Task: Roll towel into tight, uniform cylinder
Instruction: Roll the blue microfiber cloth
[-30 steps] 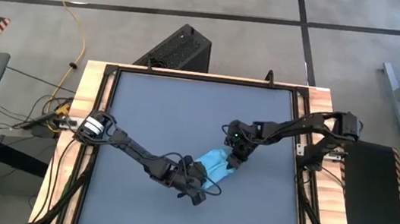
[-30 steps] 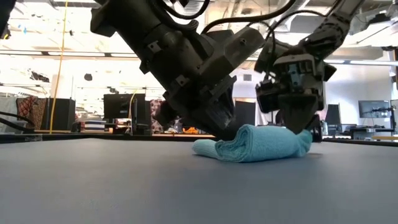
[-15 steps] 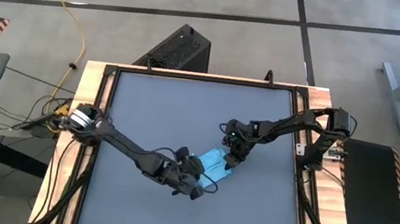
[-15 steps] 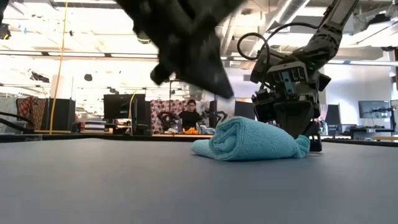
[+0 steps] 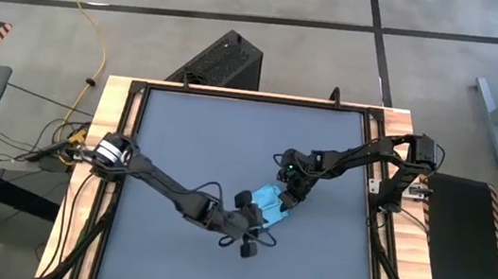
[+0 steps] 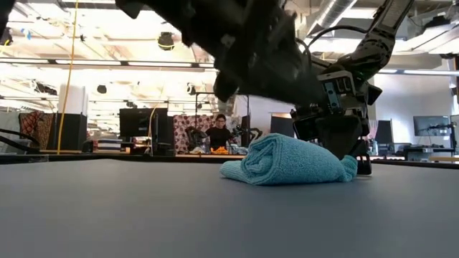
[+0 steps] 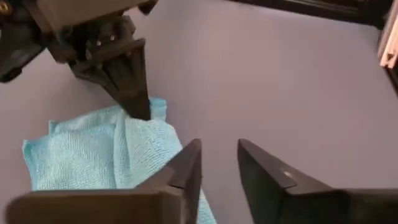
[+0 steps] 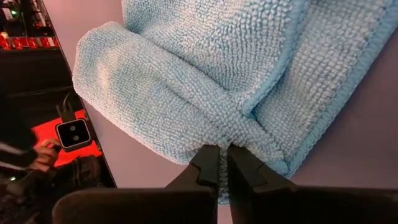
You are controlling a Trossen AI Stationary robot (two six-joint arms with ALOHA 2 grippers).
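One dark grey table (image 5: pixel 191 142) holds one towel (image 5: pixel 269 203), a small sky-blue cloth bundled into a loose, lumpy roll rather than a neat tube, lying a little right of the table's middle. Two dark arms meet at it. Nearest the table's front edge, the left gripper (image 5: pixel 250 240) hangs well above the table beside the near end of the towel, its two fingers (image 7: pixel 273 180) slightly spread with a narrow gap between them and nothing held; in its wrist view one finger overlaps the towel's edge, though it does not touch. In the low view this arm shows as a blurred dark mass above the roll. Just past it, the towel (image 6: pixel 290 161) rests flat on the table, with a thick rounded fold at one side and a thinner flap trailing toward the front. At its far end, the right gripper (image 5: pixel 291 195) comes down from the right side of the table, its two fingers (image 8: pixel 205 168) pressed together on a small pinch of the cloth's folded edge. Beyond the table, one seated person (image 6: pixel 219 132) shows in the room behind.
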